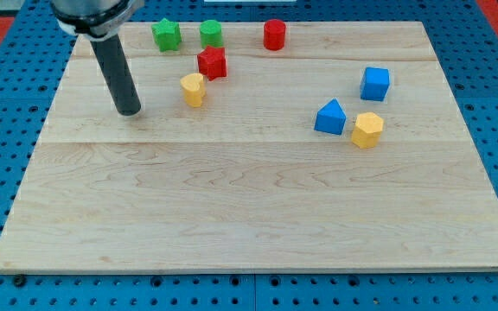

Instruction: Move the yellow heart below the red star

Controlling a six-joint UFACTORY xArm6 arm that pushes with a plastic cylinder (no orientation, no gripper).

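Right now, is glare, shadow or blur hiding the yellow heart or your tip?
Camera view: even light, no glare on the board; the yellow heart and red star are sharp, with only small soft shadows. My tip, to the view's left of the heart and apart from it, shows clearly.

Heart just below-left of star; tip left.

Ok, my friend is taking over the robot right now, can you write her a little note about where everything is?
My tip rests on the board to the view's left of the yellow heart, apart from it, touching no block.
The yellow heart sits just down and to the view's left of the red star, close beside it.
Done: the heart is near the star.
Left: probably nudge the heart toward the view's right so it lies straight below the star.
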